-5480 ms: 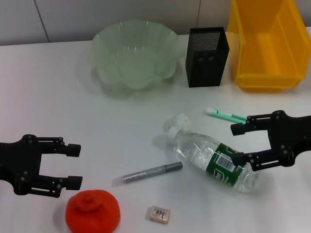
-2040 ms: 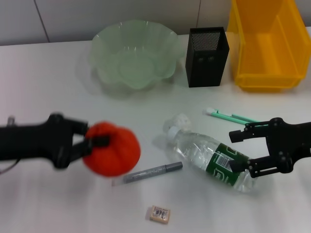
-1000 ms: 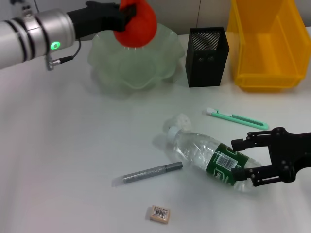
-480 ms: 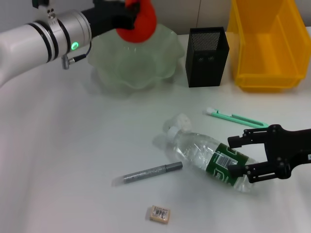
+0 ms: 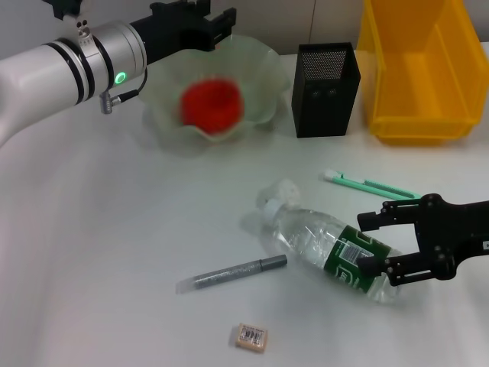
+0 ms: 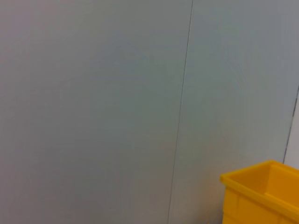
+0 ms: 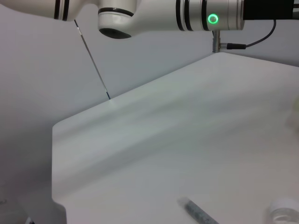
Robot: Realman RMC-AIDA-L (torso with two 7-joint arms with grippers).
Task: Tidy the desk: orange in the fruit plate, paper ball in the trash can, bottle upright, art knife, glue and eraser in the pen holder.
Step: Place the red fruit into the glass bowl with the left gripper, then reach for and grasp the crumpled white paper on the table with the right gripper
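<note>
The orange [image 5: 212, 105] lies inside the pale-green fruit plate [image 5: 263, 61]. My left gripper [image 5: 205, 17] is open and empty just above the plate's far rim. The bottle [image 5: 313, 238] lies on its side at centre right, with the paper ball [image 5: 287, 189] by its cap. My right gripper [image 5: 367, 245] is open, its fingers hovering above the bottle's labelled end. The green art knife [image 5: 367, 184] lies behind the bottle. The grey glue stick [image 5: 237, 271] and the eraser [image 5: 251, 336] lie near the front. The pen holder [image 5: 325, 88] stands beside the plate.
The yellow trash can [image 5: 420, 69] stands at the back right; its corner also shows in the left wrist view [image 6: 261, 193]. The right wrist view shows my left arm [image 7: 187, 16], the table top and the glue stick's end [image 7: 196, 212].
My left gripper carried the orange from the table's front left to above the plate, then opened; the orange has dropped into the plate. My right gripper stays above the bottle.
</note>
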